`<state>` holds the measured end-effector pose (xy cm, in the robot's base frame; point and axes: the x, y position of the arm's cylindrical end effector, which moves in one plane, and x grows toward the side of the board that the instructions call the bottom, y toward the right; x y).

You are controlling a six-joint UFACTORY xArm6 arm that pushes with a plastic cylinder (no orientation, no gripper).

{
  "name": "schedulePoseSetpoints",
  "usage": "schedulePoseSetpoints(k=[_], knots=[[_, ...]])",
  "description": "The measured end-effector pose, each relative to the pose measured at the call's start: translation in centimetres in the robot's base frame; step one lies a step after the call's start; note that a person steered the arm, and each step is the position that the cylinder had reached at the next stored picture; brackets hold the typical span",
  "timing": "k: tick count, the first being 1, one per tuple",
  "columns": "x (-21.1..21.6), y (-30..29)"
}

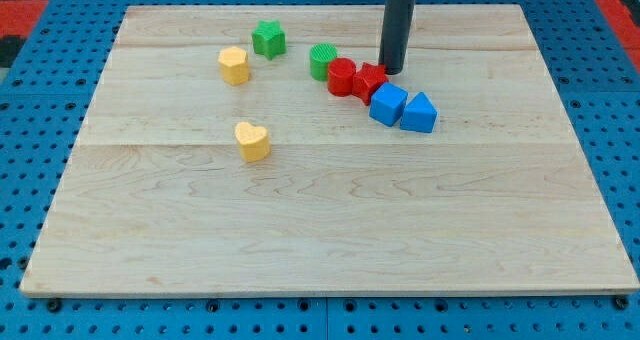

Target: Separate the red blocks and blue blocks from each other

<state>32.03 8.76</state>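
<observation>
A red cylinder [341, 77] and a red star-like block [369, 81] sit side by side at the board's upper middle. A blue cube [387, 105] touches the red star's lower right, and a blue triangular block [419, 113] sits against the cube's right side. My tip [391, 70] stands just above and to the right of the red star block, very close to it or touching it. The rod rises out of the view's top.
A green cylinder [322, 61] touches the red cylinder's upper left. A green star [267, 39] and a yellow hexagon-like block [234, 65] lie further left. A yellow heart [252, 140] lies lower left. The wooden board [320, 240] rests on blue pegboard.
</observation>
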Motion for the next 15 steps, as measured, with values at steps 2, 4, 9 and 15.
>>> schedulePoseSetpoints(k=[2, 4, 9, 15], knots=[[0.7, 2.2], [2.2, 1.5], [4.4, -3.4], [-1.7, -10.7]])
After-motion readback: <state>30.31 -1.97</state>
